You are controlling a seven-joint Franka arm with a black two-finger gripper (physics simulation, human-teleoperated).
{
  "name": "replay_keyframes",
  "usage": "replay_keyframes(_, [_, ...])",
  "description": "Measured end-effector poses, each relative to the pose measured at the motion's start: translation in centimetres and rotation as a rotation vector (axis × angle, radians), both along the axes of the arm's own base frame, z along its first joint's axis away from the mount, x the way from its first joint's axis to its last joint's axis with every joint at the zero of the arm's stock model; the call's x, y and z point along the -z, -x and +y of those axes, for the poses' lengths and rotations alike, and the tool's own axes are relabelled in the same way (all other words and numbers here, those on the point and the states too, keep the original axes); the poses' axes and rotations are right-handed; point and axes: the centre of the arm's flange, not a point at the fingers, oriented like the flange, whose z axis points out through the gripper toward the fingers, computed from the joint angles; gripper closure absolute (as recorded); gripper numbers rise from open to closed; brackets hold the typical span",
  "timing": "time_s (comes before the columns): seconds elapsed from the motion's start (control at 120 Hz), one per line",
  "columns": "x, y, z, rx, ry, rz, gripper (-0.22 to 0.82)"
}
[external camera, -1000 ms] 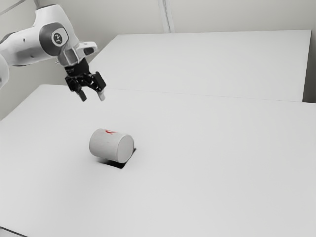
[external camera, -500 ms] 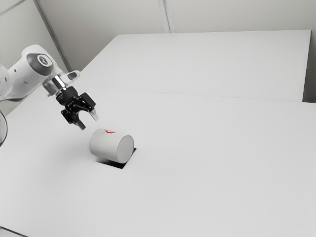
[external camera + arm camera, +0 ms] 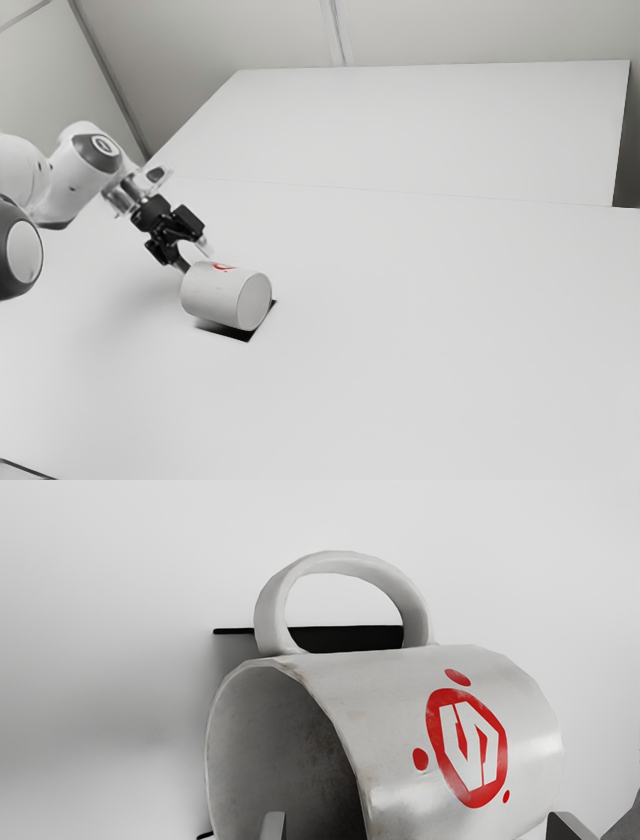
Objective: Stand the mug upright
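Over on its side lies the mug [image 3: 225, 296], left of centre and a little below mid-height in the exterior view, on the pale desk [image 3: 400, 380], with its closed base [image 3: 256, 302] turned toward the lower right of the frame. Upright it is not, so the result asked for is not to be seen here; what is left, by the look of it, is for a secure hold to be taken, the mug to be swung up onto that base, and then to be let go. And the tool [image 3: 196, 260]? Right at the mug, at its upper left in the exterior view, fingers spread, nothing clamped; in the wrist view one tip is seen in front of the open mouth [image 3: 280, 740], the other by the base end. Whether either is touching cannot be told. As for markings, a bold red emblem [image 3: 467, 747] is printed on the side: an angular white figure ringed in red, three red spots [image 3: 420, 759] around it, no word legible. A small mark [image 3: 105, 147] on the arm's joint cover is too tiny to be read.
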Motion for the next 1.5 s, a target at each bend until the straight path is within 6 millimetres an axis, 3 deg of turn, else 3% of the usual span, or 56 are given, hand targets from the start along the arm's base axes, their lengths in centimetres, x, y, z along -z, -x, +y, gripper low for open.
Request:
replay_keyframes(0.383, [0.6, 2.6, -2.3, 0.026, 0.059, -0.043, 0.04])
replay_keyframes(0.608, [-1.1, 2.3, -3.8, 0.059, 0.062, -0.090, 0.08])
replay_keyframes(0.8, [-2.1, 1.5, -6.5, 0.105, 0.066, -0.107, 0.24])
replay_keyframes(1.083, [-2.3, 0.9, -8.9, 0.132, 0.068, -0.109, 0.60])
replay_keyframes(1.5, [-3.6, 0.4, -10.8, 0.134, 0.059, -0.123, 0.75])
